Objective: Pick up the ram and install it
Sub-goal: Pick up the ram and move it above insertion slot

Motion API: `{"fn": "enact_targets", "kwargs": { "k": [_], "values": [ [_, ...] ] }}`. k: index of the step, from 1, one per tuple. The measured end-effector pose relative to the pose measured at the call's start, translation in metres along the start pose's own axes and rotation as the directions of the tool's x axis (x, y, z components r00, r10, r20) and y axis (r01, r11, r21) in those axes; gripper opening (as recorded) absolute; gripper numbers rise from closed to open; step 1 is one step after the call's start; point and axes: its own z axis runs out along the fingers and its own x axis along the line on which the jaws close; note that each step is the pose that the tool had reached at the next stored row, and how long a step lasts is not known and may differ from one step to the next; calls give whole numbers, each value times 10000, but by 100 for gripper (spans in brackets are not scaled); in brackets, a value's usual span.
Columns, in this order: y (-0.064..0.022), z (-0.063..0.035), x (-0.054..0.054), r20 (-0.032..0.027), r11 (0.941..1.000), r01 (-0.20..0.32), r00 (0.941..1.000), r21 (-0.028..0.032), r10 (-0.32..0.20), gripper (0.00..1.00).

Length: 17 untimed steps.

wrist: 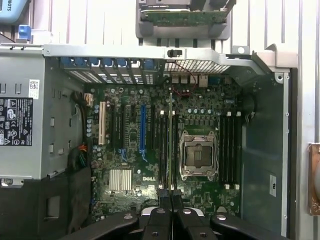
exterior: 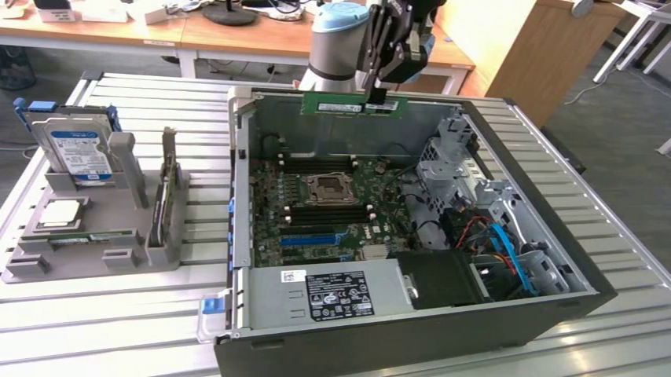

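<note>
Gripper [exterior: 379, 96] clenched on ram [exterior: 351, 104], gripping its top edge. Stick hangs level above memory slots beside CPU socket [exterior: 328, 188], parallel to them, presumably oriented for straight seating.

Hard drive [exterior: 82, 153], CPU chip [exterior: 61, 214], grey holder [exterior: 137, 255]

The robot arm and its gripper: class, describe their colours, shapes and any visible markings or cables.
The arm is a thick silver-grey tube with a light blue joint cap. The gripper is black, built of slim linkage bars narrowing to two thin flat fingers; the wrist view shows round silver pivots on the bars. No cables or markings can be made out.
</note>
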Motion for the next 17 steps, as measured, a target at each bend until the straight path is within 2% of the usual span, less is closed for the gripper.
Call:
{"fn": "enact_targets", "kwargs": {
  "k": [17],
  "values": [
    [-6, 170, 4, 4, 10000, -7, 10000, 0, 7, 12]
  ]
}}
